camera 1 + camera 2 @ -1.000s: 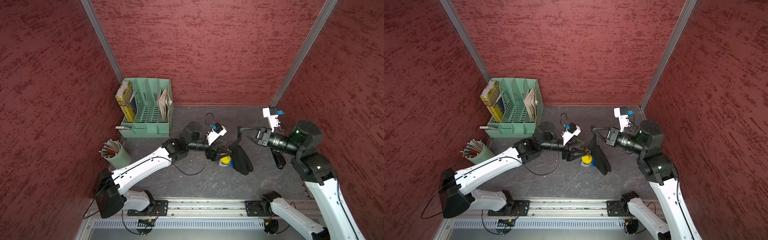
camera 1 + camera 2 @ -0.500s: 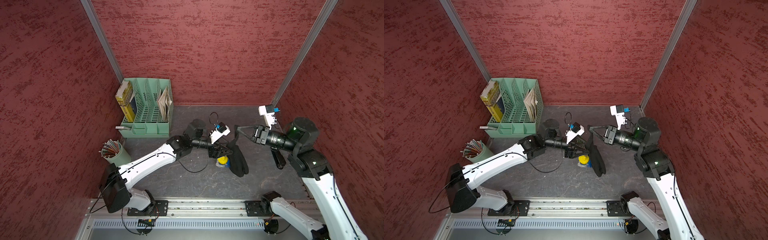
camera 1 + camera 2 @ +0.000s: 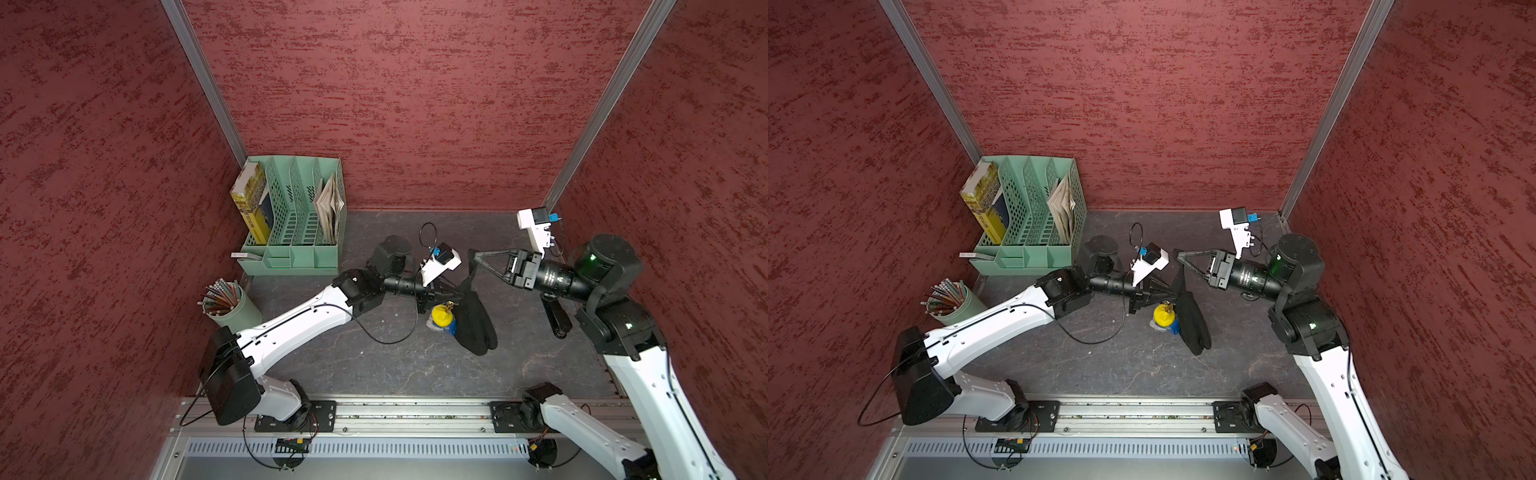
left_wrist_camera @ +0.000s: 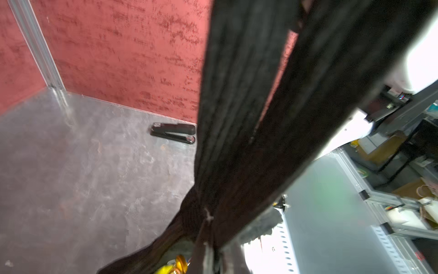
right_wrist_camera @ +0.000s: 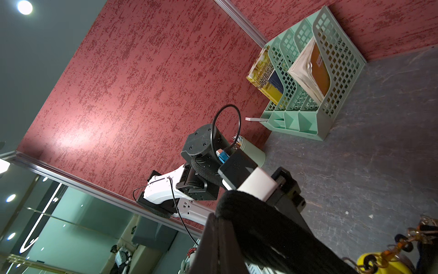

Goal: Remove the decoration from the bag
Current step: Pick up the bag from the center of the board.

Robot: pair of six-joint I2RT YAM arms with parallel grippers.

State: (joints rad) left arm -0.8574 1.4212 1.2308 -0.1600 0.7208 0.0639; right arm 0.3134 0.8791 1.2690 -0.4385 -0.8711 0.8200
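Note:
The black bag (image 3: 473, 326) hangs from its upper end, its lower part drooping above the mat. My right gripper (image 3: 473, 255) is shut on that upper end; in the right wrist view the fabric (image 5: 272, 237) drapes over its tip. The decoration (image 3: 441, 316), a yellow and blue charm on a brown chain, hangs at the bag's left side and shows in both top views (image 3: 1163, 316). My left gripper (image 3: 457, 296) is shut on the bag's fabric (image 4: 248, 118) just above the charm (image 4: 169, 269). Where the chain joins the bag is hidden.
A green file rack (image 3: 295, 216) with books stands at the back left. A cup of pencils (image 3: 230, 303) sits by the left wall. A black stapler (image 4: 173, 132) (image 3: 557, 320) lies near the right wall, partly under my right arm.
My left gripper has stayed at the bag above the charm and gone from open to shut. The right gripper has shifted slightly left, still holding the bag up.

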